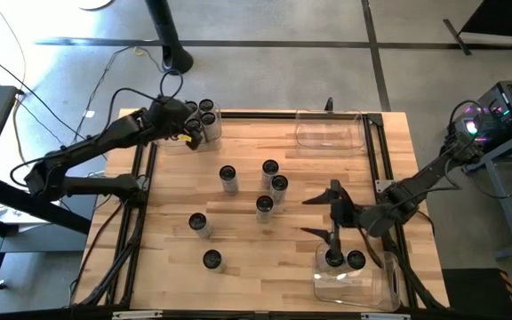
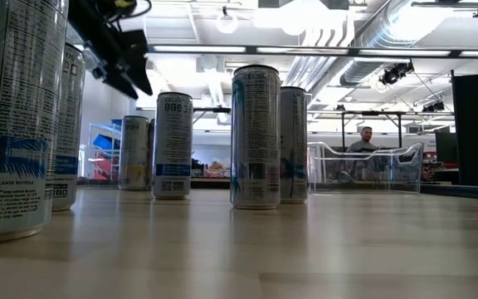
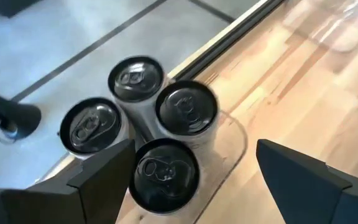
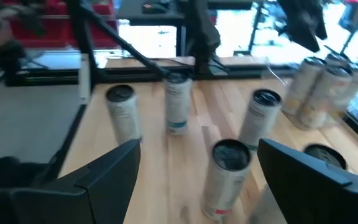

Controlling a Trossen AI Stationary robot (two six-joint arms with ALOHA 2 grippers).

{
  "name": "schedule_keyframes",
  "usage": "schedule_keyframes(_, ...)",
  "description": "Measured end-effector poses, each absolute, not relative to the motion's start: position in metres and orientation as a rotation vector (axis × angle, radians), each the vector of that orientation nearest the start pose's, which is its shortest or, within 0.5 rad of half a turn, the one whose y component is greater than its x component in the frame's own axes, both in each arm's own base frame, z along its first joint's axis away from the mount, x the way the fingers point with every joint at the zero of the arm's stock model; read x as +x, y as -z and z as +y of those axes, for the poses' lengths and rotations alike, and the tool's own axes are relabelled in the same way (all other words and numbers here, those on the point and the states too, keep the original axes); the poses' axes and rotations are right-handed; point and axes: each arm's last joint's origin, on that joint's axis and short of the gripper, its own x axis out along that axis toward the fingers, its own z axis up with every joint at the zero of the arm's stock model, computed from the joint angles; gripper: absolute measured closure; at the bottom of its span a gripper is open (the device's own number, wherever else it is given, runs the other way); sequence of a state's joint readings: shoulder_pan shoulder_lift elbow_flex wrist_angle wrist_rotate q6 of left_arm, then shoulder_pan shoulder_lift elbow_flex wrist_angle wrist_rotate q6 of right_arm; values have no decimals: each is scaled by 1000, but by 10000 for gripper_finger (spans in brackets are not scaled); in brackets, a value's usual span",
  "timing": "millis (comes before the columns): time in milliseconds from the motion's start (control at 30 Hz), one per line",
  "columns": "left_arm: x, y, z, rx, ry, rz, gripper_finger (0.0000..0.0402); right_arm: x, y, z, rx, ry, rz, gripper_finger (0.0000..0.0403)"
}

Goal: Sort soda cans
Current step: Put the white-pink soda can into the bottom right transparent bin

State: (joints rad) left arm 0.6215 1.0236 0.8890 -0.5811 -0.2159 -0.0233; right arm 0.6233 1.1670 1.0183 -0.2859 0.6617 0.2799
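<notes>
Wooden table [image 1: 256,267] as landmark throughout. At its far left corner, four soda cans clustered upright [image 1: 203,116], touching one another inside a clear plastic bin [image 3: 232,140] whose rim shows in the left wrist view. Left gripper [image 1: 188,133] just above and beside that cluster, fingers [image 3: 101,177] spread wide, gripping nothing, the nearest can of the four [image 3: 162,174] between and just below them.

Out on the bare middle of the table, six loose cans standing upright: one [image 1: 228,178] left of centre, three close together [image 1: 272,185] near centre, one [image 1: 199,223] toward the near left, one [image 1: 212,260] nearest the front edge. In the low view, tall silver cans with blue print [image 2: 256,137] in a row across the tabletop.

At the near right corner, a second clear bin [image 1: 354,280] with two cans [image 1: 345,259] upright inside. Right gripper [image 1: 332,216] above the table just beside that bin, fingers [image 4: 98,177] spread apart, empty.

At the far right edge, a third clear bin [image 1: 330,131], no can visible in it. Beyond the table in the low view, a person [image 2: 365,141] seated far off.
</notes>
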Motion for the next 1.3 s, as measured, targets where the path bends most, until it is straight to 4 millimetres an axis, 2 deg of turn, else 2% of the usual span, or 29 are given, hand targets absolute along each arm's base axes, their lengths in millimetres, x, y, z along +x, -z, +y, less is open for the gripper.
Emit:
schedule_keyframes(233, 156, -312, 103, -98, -733, 629, 71, 246, -316, 99, 80, 232, 392, 82)
schedule_keyframes(400, 151, -326, 78, -101, -648, 520, 71, 280, -301, 58, 119, 364, 440, 82)
schedule_keyframes(500, 150, -331, 64, -121, -585, 473, 71, 300, -299, 34, 131, 431, 471, 82)
schedule_keyframes(633, 150, -334, 49, -147, -518, 444, 71, 321, -306, 12, 155, 420, 541, 82)
schedule_keyframes(900, 156, -332, 35, -111, -513, 451, 71, 351, -313, -10, 169, 459, 759, 82)
schedule_keyframes(1133, 159, -330, 31, -89, -518, 468, 71, 376, -298, -20, 215, 424, 862, 82)
schedule_keyframes(1300, 157, -327, 30, -81, -521, 498, 71, 379, -288, -26, 251, 459, 903, 82)
